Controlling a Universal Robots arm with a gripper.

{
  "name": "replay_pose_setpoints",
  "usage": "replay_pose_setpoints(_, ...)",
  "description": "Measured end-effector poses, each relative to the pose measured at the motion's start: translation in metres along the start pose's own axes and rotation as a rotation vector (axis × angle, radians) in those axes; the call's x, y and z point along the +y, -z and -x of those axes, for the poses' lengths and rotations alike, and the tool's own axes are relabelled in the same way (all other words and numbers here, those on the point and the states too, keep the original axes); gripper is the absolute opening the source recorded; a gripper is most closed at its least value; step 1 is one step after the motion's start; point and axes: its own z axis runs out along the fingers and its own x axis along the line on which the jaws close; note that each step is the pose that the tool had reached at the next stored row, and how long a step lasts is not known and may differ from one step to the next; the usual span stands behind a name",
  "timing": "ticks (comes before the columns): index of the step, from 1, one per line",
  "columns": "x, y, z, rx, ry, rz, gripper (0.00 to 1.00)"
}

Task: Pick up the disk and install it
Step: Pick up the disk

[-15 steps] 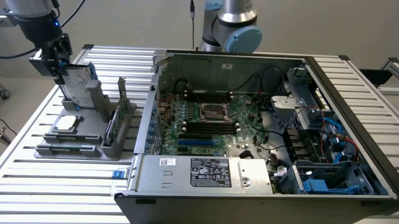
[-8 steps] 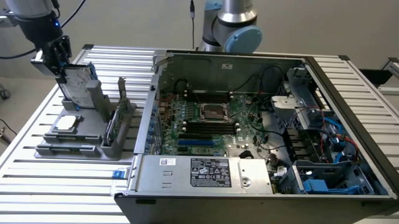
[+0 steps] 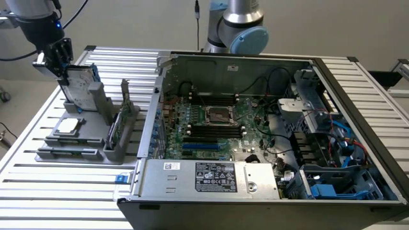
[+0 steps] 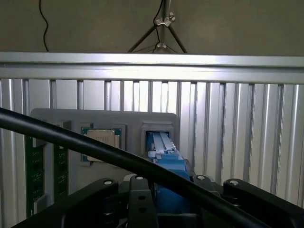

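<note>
The disk (image 3: 78, 82) stands on edge in 1 slot of the grey holder (image 3: 96, 103) on the slatted counter (image 3: 38, 191), at the exterior view's left, well apart from the open computer case (image 3: 223, 67). The jaws straddle its upper end, and in the wrist view its blue carrier (image 4: 166, 164) sits between them; whether they clamp it I cannot tell. The disk looks rigid, fairly heavy for its size and sensitive to knocks, with smooth metal faces that may slip. The carrier's 2 plastic side rails, gripped squarely, seem the safest hold.
</note>
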Motion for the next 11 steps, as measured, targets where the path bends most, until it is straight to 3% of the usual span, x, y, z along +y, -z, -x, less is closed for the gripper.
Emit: replay_pose_setpoints(11, 0.0001, -0.0013, 0.0, 0.0, -0.006, 0.0002, 0.33)
